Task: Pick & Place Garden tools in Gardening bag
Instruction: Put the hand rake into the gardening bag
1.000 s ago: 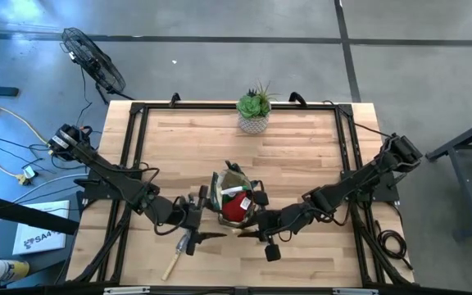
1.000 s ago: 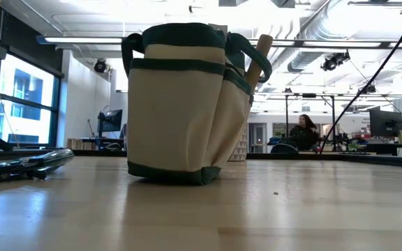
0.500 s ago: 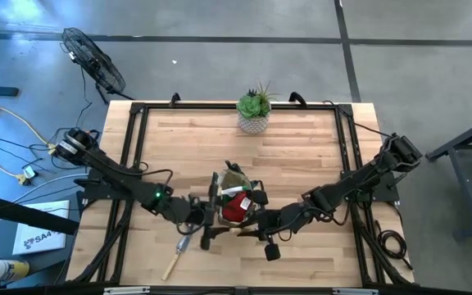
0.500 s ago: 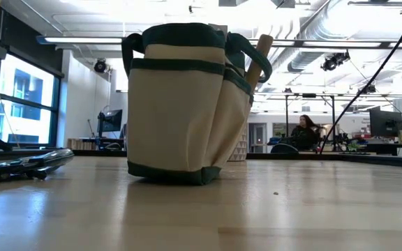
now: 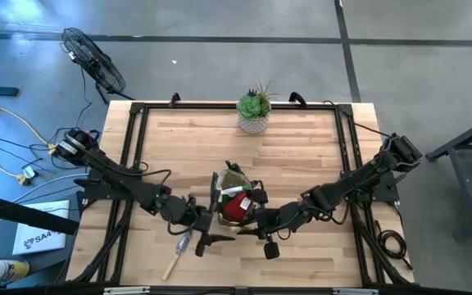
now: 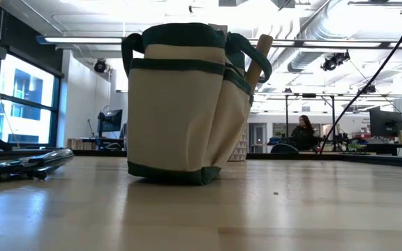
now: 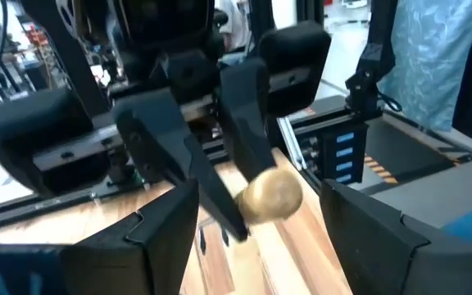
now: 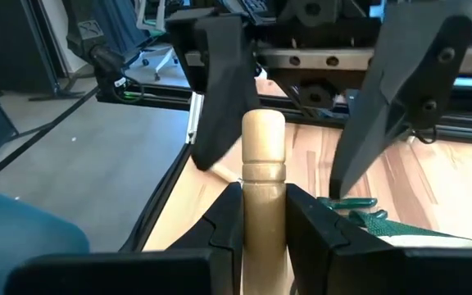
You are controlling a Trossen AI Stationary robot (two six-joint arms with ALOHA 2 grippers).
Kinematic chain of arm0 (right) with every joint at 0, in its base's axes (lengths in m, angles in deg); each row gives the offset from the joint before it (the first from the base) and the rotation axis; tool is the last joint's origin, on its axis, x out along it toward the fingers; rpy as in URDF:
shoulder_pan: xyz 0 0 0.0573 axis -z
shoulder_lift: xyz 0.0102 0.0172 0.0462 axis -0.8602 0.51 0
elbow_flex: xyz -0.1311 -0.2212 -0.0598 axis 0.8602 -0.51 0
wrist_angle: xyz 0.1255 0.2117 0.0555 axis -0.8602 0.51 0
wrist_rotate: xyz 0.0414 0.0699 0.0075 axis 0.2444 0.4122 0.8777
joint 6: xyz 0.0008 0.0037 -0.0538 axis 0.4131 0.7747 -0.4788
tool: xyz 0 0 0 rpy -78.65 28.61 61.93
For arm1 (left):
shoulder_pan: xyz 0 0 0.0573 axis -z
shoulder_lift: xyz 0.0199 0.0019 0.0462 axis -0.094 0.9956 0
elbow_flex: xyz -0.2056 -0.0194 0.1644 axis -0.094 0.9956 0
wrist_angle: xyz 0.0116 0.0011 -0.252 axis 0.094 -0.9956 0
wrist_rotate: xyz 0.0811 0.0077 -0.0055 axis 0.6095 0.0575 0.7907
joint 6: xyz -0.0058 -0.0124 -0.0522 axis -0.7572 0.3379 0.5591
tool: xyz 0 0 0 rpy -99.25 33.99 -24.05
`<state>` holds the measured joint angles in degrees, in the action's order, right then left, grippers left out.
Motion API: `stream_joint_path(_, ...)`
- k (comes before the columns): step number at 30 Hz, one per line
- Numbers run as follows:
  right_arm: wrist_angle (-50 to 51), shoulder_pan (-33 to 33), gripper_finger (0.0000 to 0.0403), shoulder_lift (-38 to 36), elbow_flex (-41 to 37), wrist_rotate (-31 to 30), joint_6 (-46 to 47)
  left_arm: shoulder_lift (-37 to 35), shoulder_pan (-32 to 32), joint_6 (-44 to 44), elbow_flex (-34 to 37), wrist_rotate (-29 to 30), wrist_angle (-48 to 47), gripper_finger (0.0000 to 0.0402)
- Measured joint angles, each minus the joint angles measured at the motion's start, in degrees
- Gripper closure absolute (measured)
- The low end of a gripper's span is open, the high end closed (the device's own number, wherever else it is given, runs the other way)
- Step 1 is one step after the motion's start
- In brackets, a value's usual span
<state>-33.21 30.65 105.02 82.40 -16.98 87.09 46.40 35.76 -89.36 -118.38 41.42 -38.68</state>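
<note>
At mid-table the gardening bag (image 5: 234, 203) holds a red glove (image 5: 235, 210); beside it the right gripper (image 8: 265, 215) clamps a wooden handle (image 8: 263, 176), and the left gripper (image 5: 203, 230) stands spread, facing it

Bag (image 5: 234, 201) mid-counter (image 5: 301, 156); plant pot (image 5: 254, 120) behind it, trowel (image 5: 176, 254) front-left on counter, L tool (image 5: 206, 220) raised front-left, R tool (image 5: 248, 232) front-right.
</note>
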Motion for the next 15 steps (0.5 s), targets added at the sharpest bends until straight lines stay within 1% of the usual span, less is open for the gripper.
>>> stream_joint_path(4, 0.01, 0.00, 0.0351, 0.00, 0.00, -0.06, 0.00, -0.02, -0.01, -1.17, 0.00, -0.38, 2.42, 0.0151)
stream_joint_path(7, 0.04, 0.00, 0.0351, 0.00, 0.00, -0.06, 0.02, 0.38, -0.39, -1.15, 0.00, 0.10, 2.69, 0.0151)
stream_joint_path(11, 0.25, 0.00, 0.0351, 0.00, 0.00, -0.08, 0.02, 0.48, -0.87, -0.50, 0.00, -2.15, 2.83, 0.0151)
stream_joint_path(15, 0.25, 0.00, 0.0351, 0.00, 0.00, -0.12, 0.02, 0.48, -0.76, -0.10, 0.00, -2.03, 2.65, 0.0153)
